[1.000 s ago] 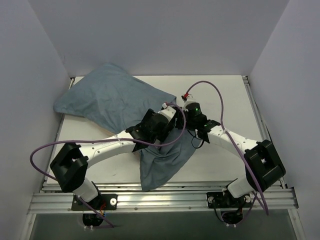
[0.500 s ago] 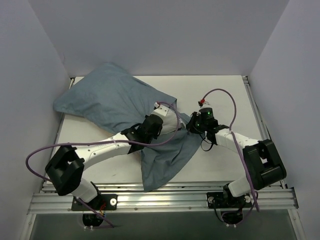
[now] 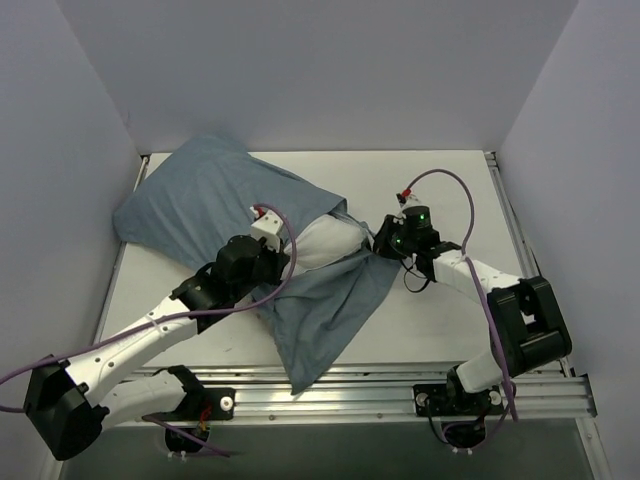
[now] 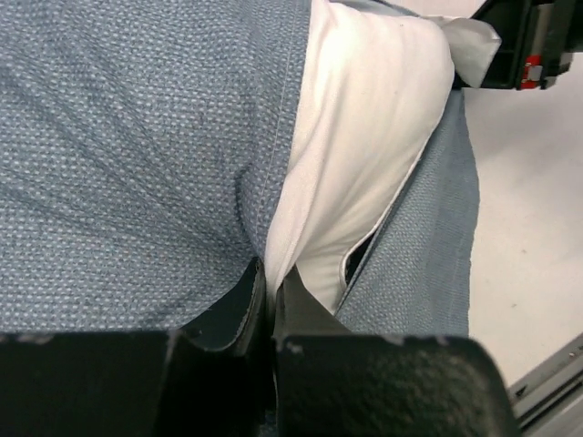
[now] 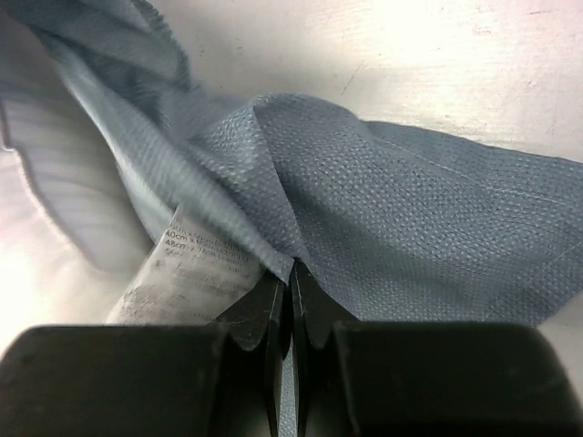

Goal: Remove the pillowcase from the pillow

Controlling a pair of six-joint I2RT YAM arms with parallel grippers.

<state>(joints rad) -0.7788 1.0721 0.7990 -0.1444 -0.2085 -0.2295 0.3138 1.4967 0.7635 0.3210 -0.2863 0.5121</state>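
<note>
The blue pillowcase point(image 3: 215, 200) lies across the left and middle of the table, its loose open end point(image 3: 325, 320) trailing toward the near edge. A white corner of the pillow point(image 3: 325, 245) shows at the opening. My left gripper point(image 4: 271, 273) is shut on a fold of the white pillow point(image 4: 364, 137), with blue pillowcase point(image 4: 127, 164) on both sides. From above, the left gripper point(image 3: 288, 262) sits at the left end of the white that shows. My right gripper point(image 5: 291, 270) is shut on a pinch of the blue pillowcase point(image 5: 410, 228), beside a printed label point(image 5: 187, 269). It holds the hem at the right point(image 3: 379, 243).
White walls close in the table point(image 3: 440, 190) on the left, back and right. An aluminium rail point(image 3: 330, 400) runs along the near edge by the arm bases. Purple cables loop off both arms. The right gripper's body point(image 4: 528, 41) shows in the left wrist view.
Both grippers have gone from open to shut. The left arm has drawn back to the left, the right gripper has shifted right, and the white pillow corner now shows at the opening.
</note>
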